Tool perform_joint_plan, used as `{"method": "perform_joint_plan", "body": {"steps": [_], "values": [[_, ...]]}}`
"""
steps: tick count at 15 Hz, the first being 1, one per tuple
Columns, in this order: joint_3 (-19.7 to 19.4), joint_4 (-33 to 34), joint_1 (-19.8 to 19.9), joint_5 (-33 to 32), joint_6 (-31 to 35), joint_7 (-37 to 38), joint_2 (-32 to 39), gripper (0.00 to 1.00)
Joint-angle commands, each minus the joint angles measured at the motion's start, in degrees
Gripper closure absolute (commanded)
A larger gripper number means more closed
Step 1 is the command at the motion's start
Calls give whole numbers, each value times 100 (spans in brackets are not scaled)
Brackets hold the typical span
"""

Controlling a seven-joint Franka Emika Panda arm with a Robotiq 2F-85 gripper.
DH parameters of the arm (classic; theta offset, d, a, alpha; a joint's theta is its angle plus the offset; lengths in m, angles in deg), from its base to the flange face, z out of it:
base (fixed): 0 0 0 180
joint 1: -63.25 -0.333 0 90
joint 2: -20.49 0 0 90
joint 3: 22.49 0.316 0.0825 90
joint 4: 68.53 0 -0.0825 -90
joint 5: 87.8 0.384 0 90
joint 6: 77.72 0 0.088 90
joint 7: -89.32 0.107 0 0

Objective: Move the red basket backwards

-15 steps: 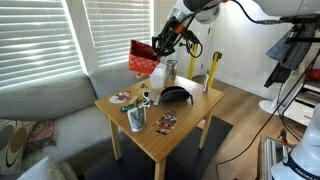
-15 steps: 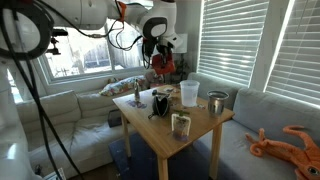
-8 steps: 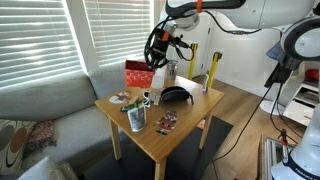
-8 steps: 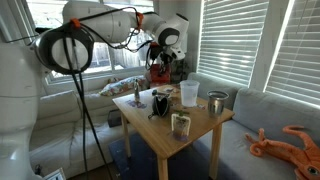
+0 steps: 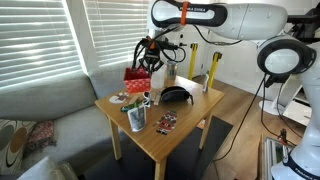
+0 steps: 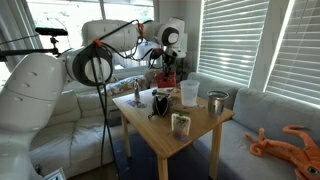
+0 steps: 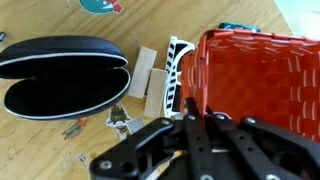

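The red basket (image 5: 137,77) has mesh walls and sits low over the back corner of the wooden table (image 5: 185,128), beside the sofa. I cannot tell if it touches the tabletop. It also shows in an exterior view (image 6: 163,78) and fills the right of the wrist view (image 7: 255,80). My gripper (image 5: 149,60) comes down from above. In the wrist view the gripper (image 7: 188,118) is shut on the basket's near wall, one finger inside and one outside.
A black glasses case (image 7: 60,80), two wooden blocks (image 7: 150,85) and a striped item (image 7: 178,85) lie next to the basket. A metal cup (image 5: 135,118) and a clear cup (image 6: 190,93) stand on the table. The sofa (image 5: 40,105) is beside it.
The gripper has carried the red basket down from high in the air and across to the table's back corner by the sofa.
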Motion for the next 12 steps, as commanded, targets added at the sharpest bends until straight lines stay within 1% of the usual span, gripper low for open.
{"method": "perform_joint_plan", "body": {"steps": [1, 2, 3, 4, 5, 8, 9, 10, 12], "values": [[-8, 90, -12, -27, -24, 13, 51, 95], [-17, 151, -12, -36, -36, 15, 82, 95], [-29, 182, -11, -38, -41, 16, 99, 99], [21, 243, 36, 225, 296, 298, 173, 99], [101, 429, 35, 437, 720, 357, 350, 99], [239, 978, -57, 763, 1512, 625, 825, 99], [352, 1157, -27, 932, 1598, 626, 979, 99], [506, 1379, 11, 934, 1524, 745, 1167, 99], [618, 1589, -20, 935, 1473, 889, 1432, 99]]}}
